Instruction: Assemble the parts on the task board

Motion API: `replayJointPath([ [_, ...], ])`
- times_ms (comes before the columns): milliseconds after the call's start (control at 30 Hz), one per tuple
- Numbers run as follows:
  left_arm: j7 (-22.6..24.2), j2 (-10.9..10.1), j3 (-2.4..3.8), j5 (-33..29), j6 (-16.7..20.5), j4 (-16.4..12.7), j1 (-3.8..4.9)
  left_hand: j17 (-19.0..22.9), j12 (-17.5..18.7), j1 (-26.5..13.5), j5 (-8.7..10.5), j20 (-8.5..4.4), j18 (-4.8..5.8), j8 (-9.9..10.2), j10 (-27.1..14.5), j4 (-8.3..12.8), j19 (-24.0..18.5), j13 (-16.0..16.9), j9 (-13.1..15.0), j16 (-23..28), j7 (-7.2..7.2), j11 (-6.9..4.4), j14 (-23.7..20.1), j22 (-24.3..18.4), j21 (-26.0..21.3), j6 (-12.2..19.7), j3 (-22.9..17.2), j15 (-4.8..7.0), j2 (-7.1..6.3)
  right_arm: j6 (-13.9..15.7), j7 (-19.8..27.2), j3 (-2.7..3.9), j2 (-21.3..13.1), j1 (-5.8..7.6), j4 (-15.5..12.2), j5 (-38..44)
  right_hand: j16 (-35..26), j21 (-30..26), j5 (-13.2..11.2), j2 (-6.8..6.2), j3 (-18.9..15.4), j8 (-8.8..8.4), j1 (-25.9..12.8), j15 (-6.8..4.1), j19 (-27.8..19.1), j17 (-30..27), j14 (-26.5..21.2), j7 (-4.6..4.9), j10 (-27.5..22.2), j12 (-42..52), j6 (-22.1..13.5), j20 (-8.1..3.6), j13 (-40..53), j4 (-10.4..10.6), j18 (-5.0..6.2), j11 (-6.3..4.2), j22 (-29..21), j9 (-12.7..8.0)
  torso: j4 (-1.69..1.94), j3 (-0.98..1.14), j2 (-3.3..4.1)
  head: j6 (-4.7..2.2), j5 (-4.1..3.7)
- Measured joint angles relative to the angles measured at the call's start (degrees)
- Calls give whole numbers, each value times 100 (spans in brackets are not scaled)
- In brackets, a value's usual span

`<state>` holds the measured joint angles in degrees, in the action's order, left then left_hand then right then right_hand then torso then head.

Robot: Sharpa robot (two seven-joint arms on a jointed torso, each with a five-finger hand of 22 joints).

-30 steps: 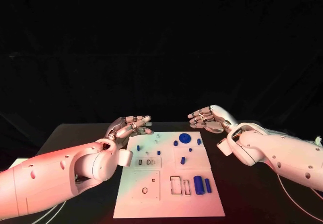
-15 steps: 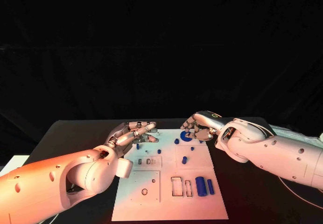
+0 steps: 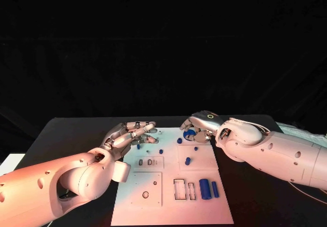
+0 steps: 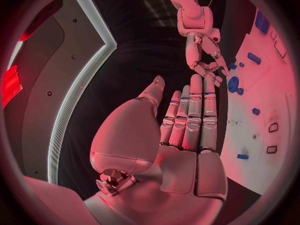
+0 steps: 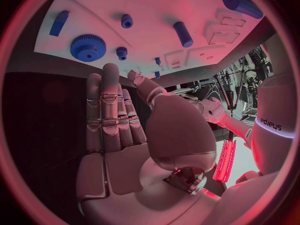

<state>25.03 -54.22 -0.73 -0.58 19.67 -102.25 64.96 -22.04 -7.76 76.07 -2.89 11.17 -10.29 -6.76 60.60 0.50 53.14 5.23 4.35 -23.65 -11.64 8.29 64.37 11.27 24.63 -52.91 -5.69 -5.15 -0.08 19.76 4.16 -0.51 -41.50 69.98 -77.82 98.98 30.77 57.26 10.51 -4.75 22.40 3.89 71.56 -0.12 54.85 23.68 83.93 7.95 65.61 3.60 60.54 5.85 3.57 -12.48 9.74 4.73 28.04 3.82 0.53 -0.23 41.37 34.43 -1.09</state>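
Note:
The white task board (image 3: 146, 210) lies mid-table with blue parts on it. A blue gear (image 3: 189, 135) sits near its far edge, with small pegs (image 3: 179, 140) beside it. My right hand (image 3: 196, 126) hovers at the gear, fingers curved downward, holding nothing. In the right wrist view the right hand (image 5: 115, 120) points its fingertips just short of the gear (image 5: 87, 47). My left hand (image 3: 129, 135) is over the board's far left corner, fingers extended and empty. From the left wrist, the flat left hand (image 4: 187, 120) faces the right hand (image 4: 206, 60) and the gear (image 4: 233, 84).
A short blue bar (image 3: 187, 161) lies mid-board. Two blue cylinders (image 3: 204, 188) lie near the board's right side beside rectangular slots (image 3: 178, 188). Black table surrounds the board, and both forearms flank it.
The right hand has swung in from beyond the board's far right corner and dropped to the gear. The left hand has crept slightly further over the far left corner. The view has shifted.

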Motion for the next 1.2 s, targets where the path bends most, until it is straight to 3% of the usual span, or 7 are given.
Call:
replayJointPath([
  [133, 14, -110, 32, -38, -8, 3, 12, -79, 65, 16, 0, 73, 0, 60, -40, 7, -74, -8, -6, -16, -45, 40, -164, 0, 0, 18, 39, -40, 19, -147, -69, 2, 26, 29, -8, 49, 175, 40, 0, -46, -49, 0, -46, -12, 20, 121, 11, -53, -149, 0, -24, -20, 0, 98, 0, -6, 8, 0, 5, -7, 54, -7, -18],
  [333, 26, -196, 47, -189, -46, 12, 21, -97, 144, -24, 0, 144, 0, 164, -148, 15, -248, -32, -23, 37, -145, 147, -447, -36, -51, 103, 78, -142, 69, -423, -144, 2, 78, 45, 20, 76, 343, 165, 0, -46, -22, 0, -46, -42, 161, 234, -1, -58, -168, 1, -19, -32, -1, 178, 0, -26, 182, 0, 30, -18, 121, -10, -43],
  [500, 30, -210, 49, -276, -85, -7, 23, -97, 144, -24, 0, 144, 0, 170, -154, 15, -247, -32, -23, 40, -145, 153, -446, -39, -51, 103, 78, -142, 114, -592, -168, 2, 144, 48, 70, 76, 413, 221, 0, -46, -42, 0, -46, -42, 188, 290, -1, -62, -189, 1, -15, -45, -1, 246, 0, -7, 286, 0, 48, -18, 159, -7, -35],
  [1200, 37, -255, 52, -417, -116, -57, 28, -110, 144, 45, 0, 164, 0, 170, -174, 31, -268, -36, -23, 40, -144, 174, -466, -38, -51, 103, 61, -122, 228, -718, -240, 2, 297, 51, 313, 30, 641, 420, 0, 32, 37, 1, -61, -42, 338, 424, -1, -63, -230, 1, -15, -10, -2, 404, 0, -7, 572, 10, 62, -11, 188, 4, -48],
])
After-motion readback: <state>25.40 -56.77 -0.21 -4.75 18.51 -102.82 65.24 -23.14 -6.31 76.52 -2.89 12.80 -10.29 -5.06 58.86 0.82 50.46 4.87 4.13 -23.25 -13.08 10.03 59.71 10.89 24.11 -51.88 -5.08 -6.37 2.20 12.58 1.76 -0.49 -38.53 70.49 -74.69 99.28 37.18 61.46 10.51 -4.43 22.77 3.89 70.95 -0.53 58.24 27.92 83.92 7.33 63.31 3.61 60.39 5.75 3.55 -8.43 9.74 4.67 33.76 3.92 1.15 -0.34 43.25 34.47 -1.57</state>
